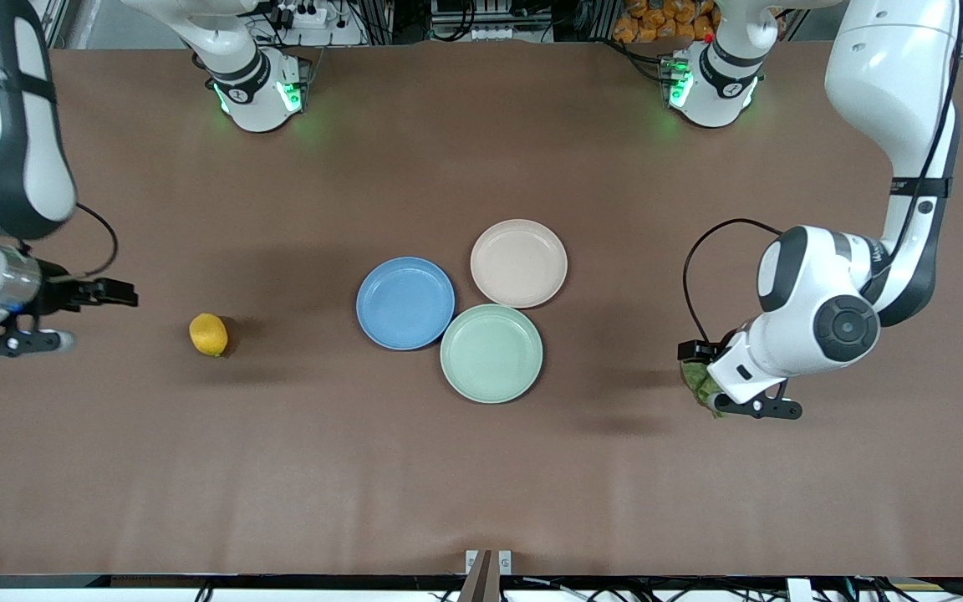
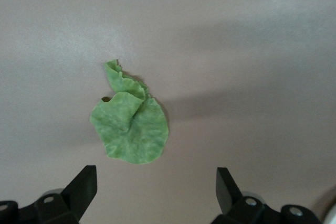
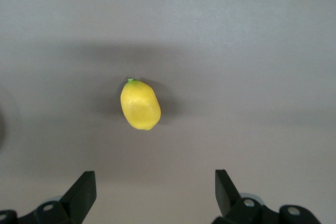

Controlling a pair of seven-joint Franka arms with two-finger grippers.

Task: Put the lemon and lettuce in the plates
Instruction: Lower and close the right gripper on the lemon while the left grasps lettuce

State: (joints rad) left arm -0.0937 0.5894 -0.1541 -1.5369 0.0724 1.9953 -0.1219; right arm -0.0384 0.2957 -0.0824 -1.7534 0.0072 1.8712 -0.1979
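Both arms are at the reach-in step: the left gripper [image 2: 156,192], spread wide, hangs over the lettuce [image 2: 130,125], the right gripper [image 3: 155,192], equally spread, near the lemon [image 3: 140,104]; each must next descend and pinch.

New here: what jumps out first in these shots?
Three round matte plates, blue, beige-pink and mint-green, cluster touching mid-table. The small yellow oval lemon sits alone toward the right arm's end, and the crinkled green lettuce leaf lies under the open left end effector.

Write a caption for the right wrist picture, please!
The right gripper, fingers wide open, hangs above a yellow lemon lying on the brown table.
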